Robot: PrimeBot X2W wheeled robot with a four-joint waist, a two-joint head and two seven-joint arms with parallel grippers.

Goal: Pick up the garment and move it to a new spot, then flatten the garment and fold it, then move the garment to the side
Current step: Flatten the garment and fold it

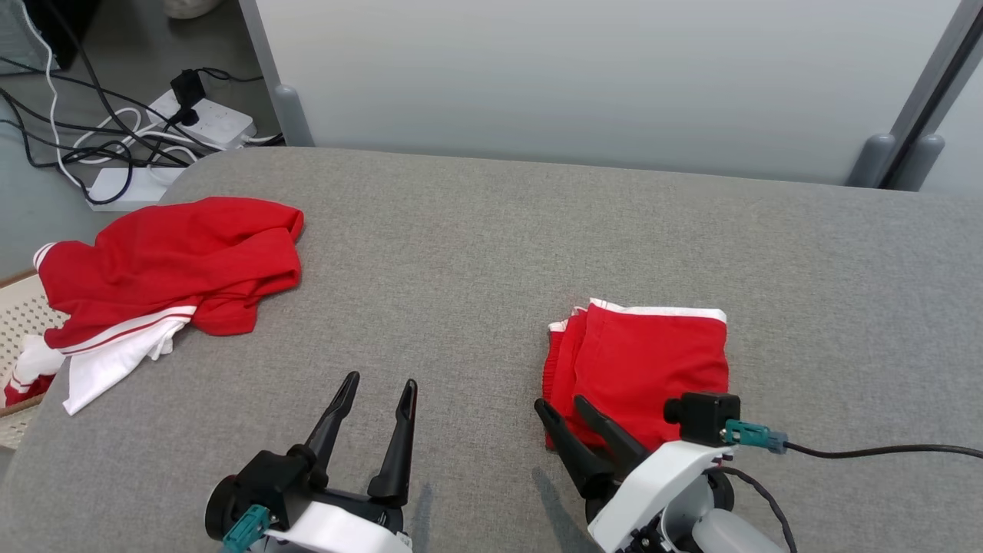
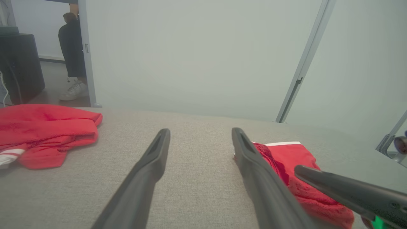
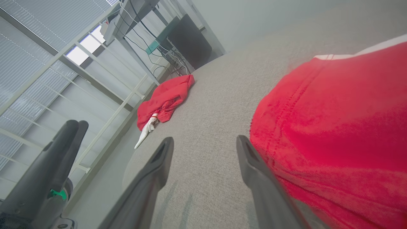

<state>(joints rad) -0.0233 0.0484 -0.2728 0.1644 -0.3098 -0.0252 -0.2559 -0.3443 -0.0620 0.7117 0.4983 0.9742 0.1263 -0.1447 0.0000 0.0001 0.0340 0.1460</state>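
Folding looks done: the folded garment (image 1: pixel 645 361) lies flat on the grey table (image 1: pixel 476 230), in the lower right part of the head view. It is a neat red square with a white band along its top edge. The right gripper (image 1: pixel 561 403) sits at the cloth's lower left corner with its two dark fingers spread wide and nothing between them. In the right wrist view one finger lies right by the red edge, touching it or almost. The left gripper (image 1: pixel 382 380) is at the bottom of the head view, left of the middle, also spread wide and holding nothing. At the left edge of the table lies another red and white cloth (image 1: pixel 169 261), all crumpled, well apart from the neat one. I think the job now is the last bit: getting the folded garment to the side and leaving it tidy. It seems to rest toward the right side. To do this well, the right hand should pull back straight, away from the cloth, so a finger does not snag the edge and drag the layers open. If the pile must go further over, it is better to pinch all the layers together at one edge and slide slowly — not grab just the top layer.
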